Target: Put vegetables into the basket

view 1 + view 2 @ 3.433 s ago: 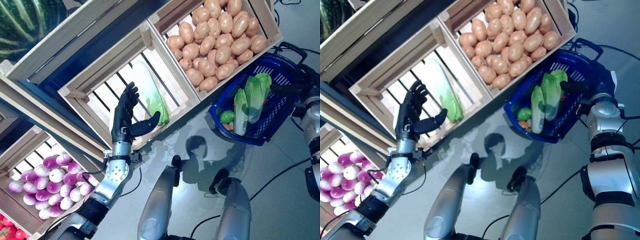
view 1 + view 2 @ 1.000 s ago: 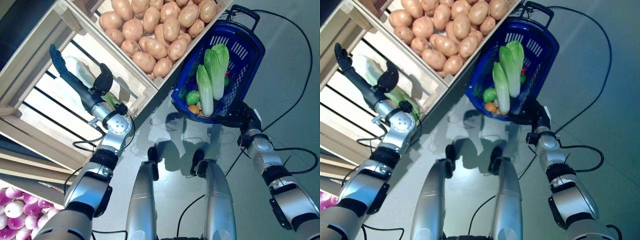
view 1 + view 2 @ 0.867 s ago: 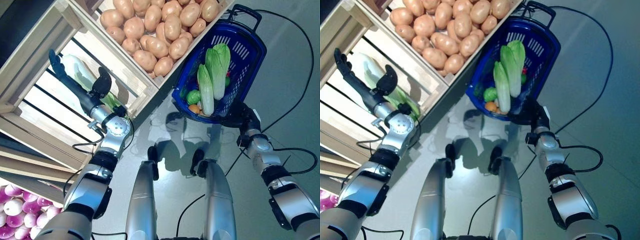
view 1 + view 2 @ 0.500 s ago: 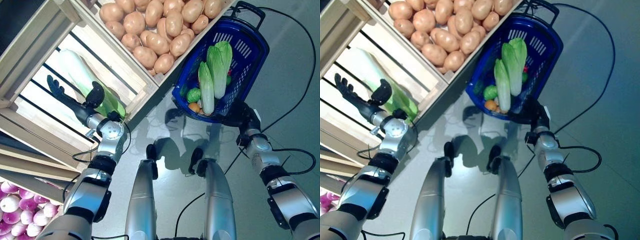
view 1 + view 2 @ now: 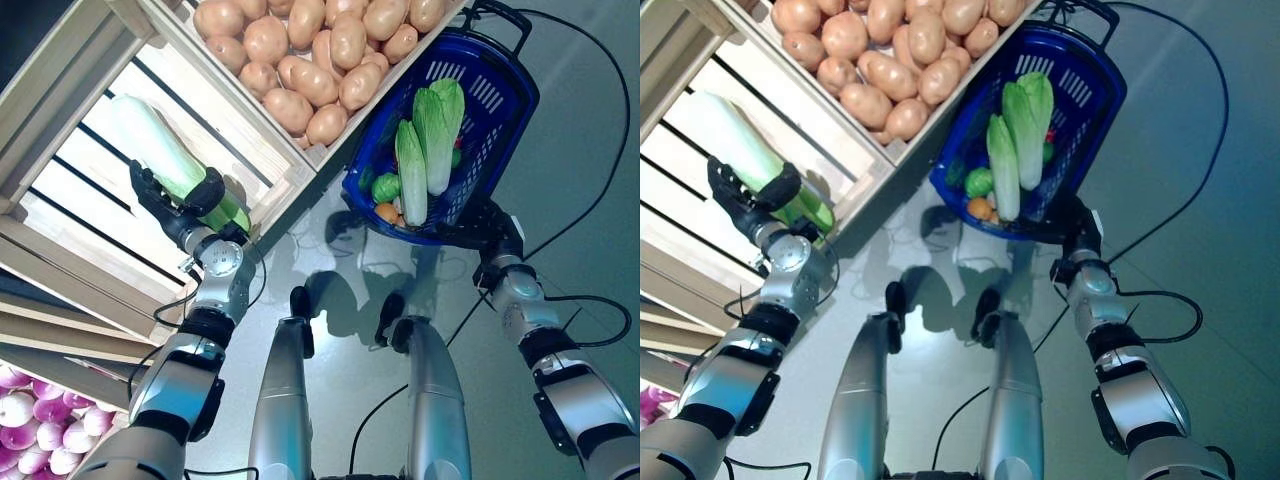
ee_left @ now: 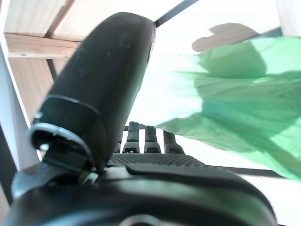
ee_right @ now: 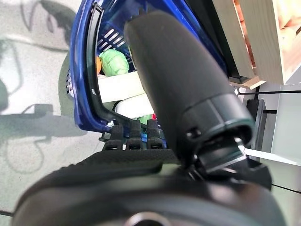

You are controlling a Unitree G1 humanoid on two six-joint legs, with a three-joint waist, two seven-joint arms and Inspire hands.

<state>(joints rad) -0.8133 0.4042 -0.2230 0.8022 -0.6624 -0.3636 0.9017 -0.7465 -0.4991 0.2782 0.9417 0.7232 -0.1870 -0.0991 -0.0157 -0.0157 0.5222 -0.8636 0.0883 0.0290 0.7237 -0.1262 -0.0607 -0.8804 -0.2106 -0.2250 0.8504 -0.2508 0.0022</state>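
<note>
In the slatted wooden crate (image 5: 70, 215), near its front corner: left hand (image 5: 185, 205) closing on a long cabbage (image 5: 165, 160).

Item one, the cabbage: pale stalk toward the crate's back, green leaves toward its front edge, lying on the slats; the left hand's fingers are beside it and the thumb bends over the top, still open near the leafy end, judged ready for clasping. Item two, blue basket (image 5: 505, 95): the right hand (image 5: 1077, 232) open at its rim, beside the crate of potatoes (image 5: 310, 55), presumably kept close for a short transfer. It already holds two long cabbages (image 5: 425, 140) and smaller produce.
</note>
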